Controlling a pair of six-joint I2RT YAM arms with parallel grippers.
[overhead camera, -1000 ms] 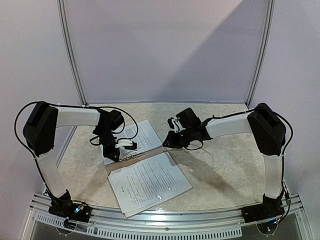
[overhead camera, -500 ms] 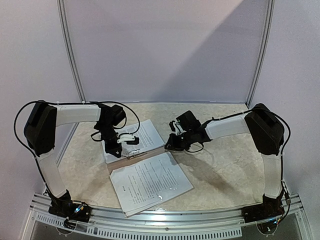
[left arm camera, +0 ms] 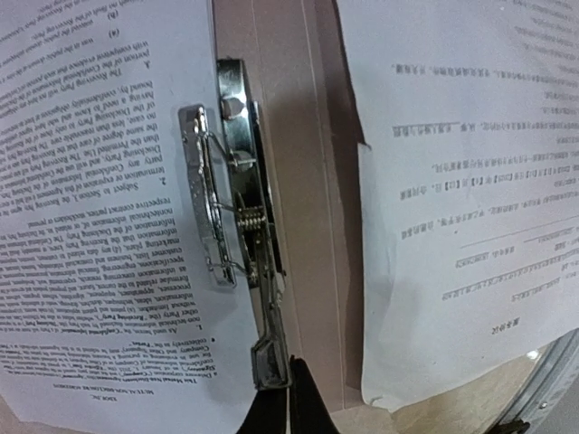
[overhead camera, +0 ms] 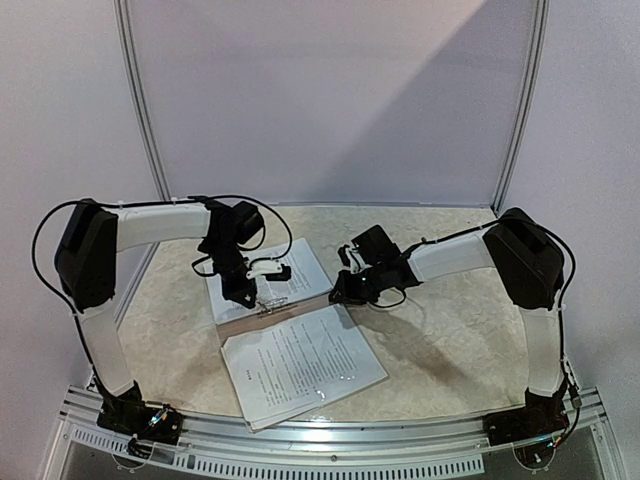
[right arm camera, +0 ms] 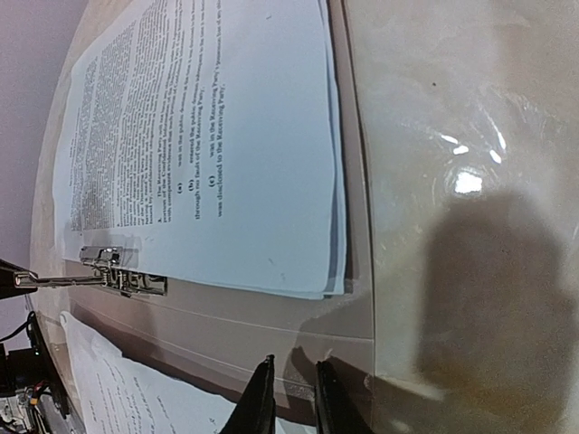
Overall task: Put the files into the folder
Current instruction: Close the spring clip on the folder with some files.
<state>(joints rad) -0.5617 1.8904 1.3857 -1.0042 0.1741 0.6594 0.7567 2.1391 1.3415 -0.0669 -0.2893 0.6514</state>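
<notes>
**Entry: folder open on bench, clip being worked**

Item. The folder [overhead camera: 296, 307] lies open and flat near the middle of the bench [overhead camera: 450, 330], its spine running from about 8 o'clock to 2 o'clock in the overhead view. Only a tan strip shows between the papers.

Contents. The files are two stacks. The far stack [overhead camera: 305, 268] covers the leaf at 11 o'clock of the spine. The near stack [overhead camera: 305, 365] lies at 5 o'clock of it, partly on the near leaf and reaching toward the bench's front edge. The two are apart, with the spine between them.

Fitting. The clip [left arm camera: 231, 208], silver with a spring, sits along the spine, and its plate rests on the edge of the far stack.

Left gripper [left arm camera: 289, 400]. Its fingers are together on the tip of the clip's lever.

Right gripper [right arm camera: 292, 372]. It is at the 3 o'clock end of the spine, with a narrow gap between its fingers over the folder's edge. We cannot tell whether they pinch the cover or merely rest on it.

Step in hand, as we judge it. The clip is being operated. The far stack looks seated and the near stack loose.

Next move, as we judge it. The lever needs a controlled swing without dragging the sheets beneath, while the right fingers steady the cover. The near stack then needs squaring to the spine.
</notes>
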